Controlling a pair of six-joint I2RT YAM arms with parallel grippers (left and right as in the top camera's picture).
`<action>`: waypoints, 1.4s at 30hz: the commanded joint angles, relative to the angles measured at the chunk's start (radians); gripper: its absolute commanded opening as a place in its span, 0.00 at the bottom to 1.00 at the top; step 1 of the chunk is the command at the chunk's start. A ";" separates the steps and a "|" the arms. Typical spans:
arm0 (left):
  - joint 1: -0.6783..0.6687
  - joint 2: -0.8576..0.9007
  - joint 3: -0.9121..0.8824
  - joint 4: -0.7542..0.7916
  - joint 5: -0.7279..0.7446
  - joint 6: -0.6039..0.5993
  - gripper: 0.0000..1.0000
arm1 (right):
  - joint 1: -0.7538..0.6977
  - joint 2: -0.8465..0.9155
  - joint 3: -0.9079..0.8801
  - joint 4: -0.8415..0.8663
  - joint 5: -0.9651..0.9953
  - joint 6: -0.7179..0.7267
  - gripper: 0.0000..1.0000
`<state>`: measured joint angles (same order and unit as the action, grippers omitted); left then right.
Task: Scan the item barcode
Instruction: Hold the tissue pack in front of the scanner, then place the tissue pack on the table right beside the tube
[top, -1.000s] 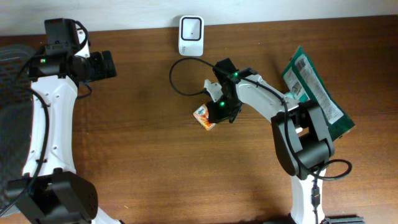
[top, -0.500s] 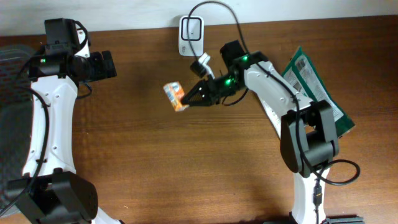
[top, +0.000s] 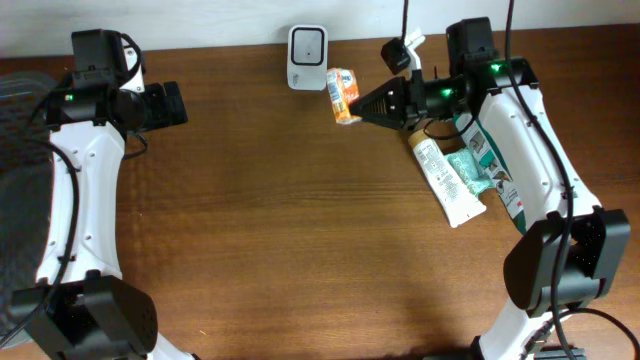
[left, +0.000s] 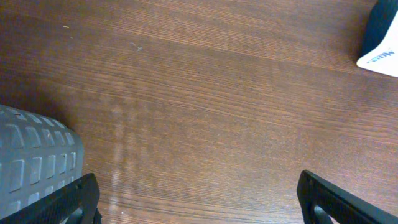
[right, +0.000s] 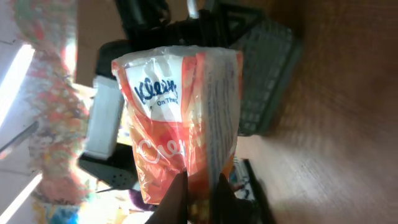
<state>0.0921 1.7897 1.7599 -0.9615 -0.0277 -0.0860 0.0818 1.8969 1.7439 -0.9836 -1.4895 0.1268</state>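
My right gripper, pinched shut on the orange tissue pack, held it just right of the scanner at top centre, its long axis running up-down.

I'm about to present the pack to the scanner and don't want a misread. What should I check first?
1. Pack held by right gripper: ok, pinched at one edge.
2. Pack close to scanner: ok, just off its right side.
3. Barcode facing scanner: cannot tell, no barcode is visible in any view.
4. Left gripper out of the way: ok, open, far to the left.
5. Tube clear of the path: ok, lying further right, apart from the scanner.
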 joint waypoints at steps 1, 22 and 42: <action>0.003 -0.008 0.002 0.001 -0.006 0.013 0.99 | 0.055 -0.027 0.018 0.004 0.389 0.070 0.04; 0.003 -0.008 0.002 0.001 -0.006 0.013 0.99 | 0.420 0.645 0.379 0.922 2.108 -0.864 0.04; 0.002 -0.008 0.002 0.001 -0.006 0.013 0.99 | 0.402 0.053 0.379 -0.018 1.619 -0.010 0.04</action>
<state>0.0921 1.7897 1.7596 -0.9611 -0.0277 -0.0860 0.4992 2.0491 2.1151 -0.9115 0.1513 -0.0719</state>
